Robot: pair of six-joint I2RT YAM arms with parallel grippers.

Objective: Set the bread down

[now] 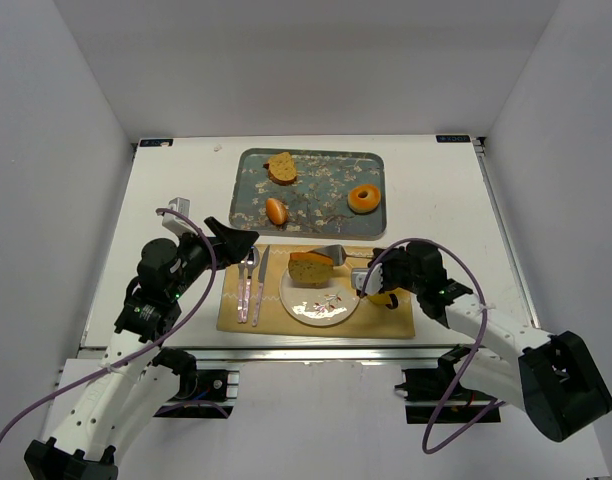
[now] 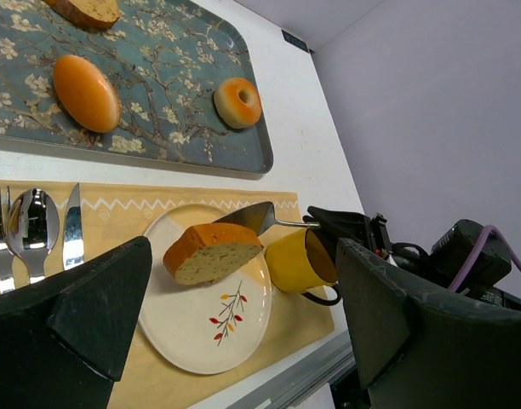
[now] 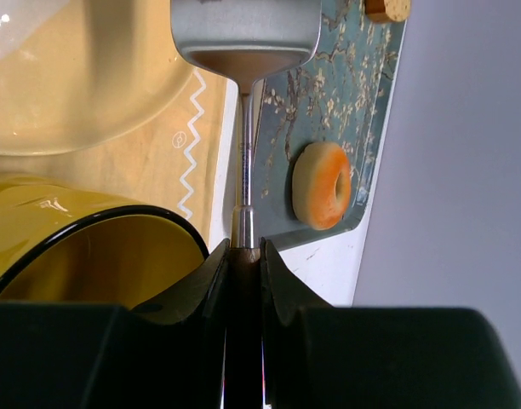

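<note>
1. Tan speckled crumb, orange-brown crust: the bread [image 2: 211, 251] lay tilted over the white plate [image 2: 184, 341]. Its upper end was against the blade of the metal cake server [image 2: 254, 217]. Whether its lower end touched the plate could not be told.
2. The right gripper [image 3: 242, 256] was clamped tight on the server's dark handle, just beside the yellow mug [image 3: 90, 247].
3. The left gripper [image 1: 238, 240] hovered above the cutlery [image 1: 251, 285], jaws wide apart, holding nothing.
4. Judgement: the slice looked light, soft and crumbly. Its rough crumb was unlikely to slide freely on metal, and a hard pinch would dent or tear it.
5. Judgement: it was best carried from below on the blade and tipped off onto the plate. If fingers were used, the firmer crust edge was the place to grip.
6. A second slice [image 1: 281, 167], an orange roll [image 1: 276, 210] and a doughnut [image 1: 363, 198] sat on the floral tray [image 1: 326, 170], well apart from the plate.
</note>
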